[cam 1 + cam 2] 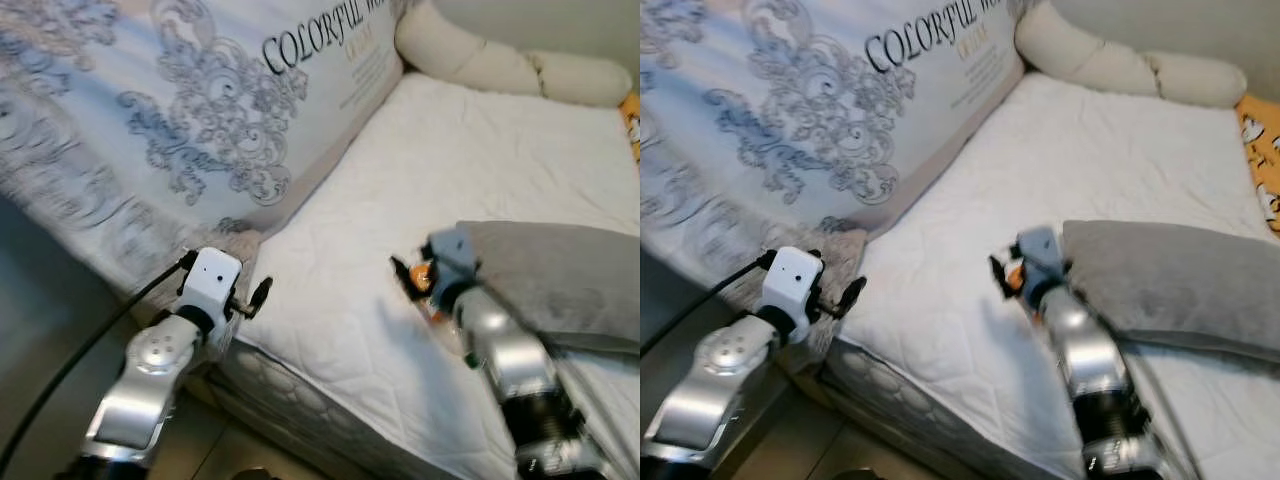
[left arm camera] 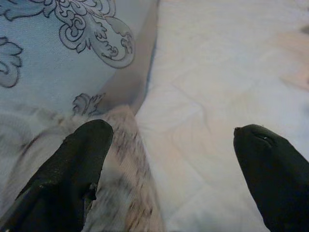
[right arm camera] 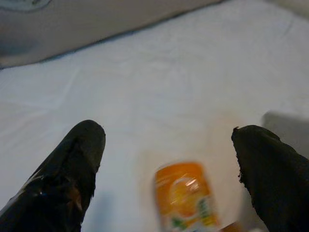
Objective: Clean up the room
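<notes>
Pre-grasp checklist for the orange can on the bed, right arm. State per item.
1. Right gripper jaws open: ok.
2. Orange can between the jaws' line: ok, lying on the white mattress.
3. Jaws touching the can: not ok, still apart from it.
4. Grey pillow clear of the closing path: cannot tell, it lies right beside the gripper.
5. Left gripper out of the way: ok, open at the mattress corner.

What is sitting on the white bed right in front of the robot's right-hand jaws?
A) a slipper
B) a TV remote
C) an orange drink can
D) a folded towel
C: the right wrist view shows an orange can lying on the white mattress between the two open black fingers of the right gripper, beside a grey pillow.
</notes>
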Tool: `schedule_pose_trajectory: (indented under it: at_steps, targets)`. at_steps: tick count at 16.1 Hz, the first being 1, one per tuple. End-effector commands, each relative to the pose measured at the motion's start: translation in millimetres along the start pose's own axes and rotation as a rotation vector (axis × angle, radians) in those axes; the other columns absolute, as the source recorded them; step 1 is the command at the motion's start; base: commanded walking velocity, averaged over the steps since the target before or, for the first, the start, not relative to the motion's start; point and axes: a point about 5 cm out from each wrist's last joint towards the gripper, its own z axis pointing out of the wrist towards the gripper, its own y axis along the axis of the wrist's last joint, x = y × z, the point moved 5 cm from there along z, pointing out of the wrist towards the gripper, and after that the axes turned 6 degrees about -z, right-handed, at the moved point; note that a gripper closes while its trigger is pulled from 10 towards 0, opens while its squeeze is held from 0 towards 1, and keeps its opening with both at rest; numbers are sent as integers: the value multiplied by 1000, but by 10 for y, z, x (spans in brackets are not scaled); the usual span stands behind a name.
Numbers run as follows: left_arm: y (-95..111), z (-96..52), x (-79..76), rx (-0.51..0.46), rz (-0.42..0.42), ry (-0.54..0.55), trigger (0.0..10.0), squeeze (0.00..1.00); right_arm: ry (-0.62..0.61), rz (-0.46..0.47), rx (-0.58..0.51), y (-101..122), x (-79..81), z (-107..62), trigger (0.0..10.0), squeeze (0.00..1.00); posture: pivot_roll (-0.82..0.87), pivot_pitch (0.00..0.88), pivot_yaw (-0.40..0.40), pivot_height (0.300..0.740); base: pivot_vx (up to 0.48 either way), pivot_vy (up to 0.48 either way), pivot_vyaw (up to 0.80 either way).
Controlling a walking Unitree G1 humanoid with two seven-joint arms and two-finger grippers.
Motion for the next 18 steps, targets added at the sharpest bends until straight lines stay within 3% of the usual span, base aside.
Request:
schedule_pose_trajectory:
  at_steps: [1, 4, 7, 9, 11, 15, 18]
  targets:
    - [11, -10, -41, 18, 39, -56, 10000, 0, 36, 8, 41, -28, 18, 28, 10000, 0, 23, 0, -3, 740, 0, 0, 0]
    - [-11, -18, -128, 67, 102, -207, 10000, 0, 93, -44, 267, -372, -23, 112, 10000, 0, 15, 0, 6, 740, 0, 0, 0]
    - [6, -56, -279, 94, 128, -351, 10000, 0, 56, -45, 385, -567, -192, 165, 10000, 0, 13, 0, 6, 740, 0, 0, 0]
    - [5, -97, -364, 100, 132, -425, 10000, 0, 18, -20, 398, -590, -293, 183, 10000, 0, 6, 0, 10, 740, 0, 0, 0]
    - [-28, -149, -439, 121, 140, -488, 10000, 0, 53, 11, 416, -664, -229, 197, 10000, 0, 2, 0, 20, 740, 0, 0, 0]
    - [-25, -183, -434, 142, 157, -529, 10000, 0, 10, -12, 436, -762, -265, 197, 10000, 0, 10, 0, 50, 740, 0, 0, 0]
    - [-32, -189, -441, 157, 171, -563, 10000, 0, 31, -36, 553, -1045, -211, 76, 10000, 0, -3, 0, 70, 740, 0, 0, 0]
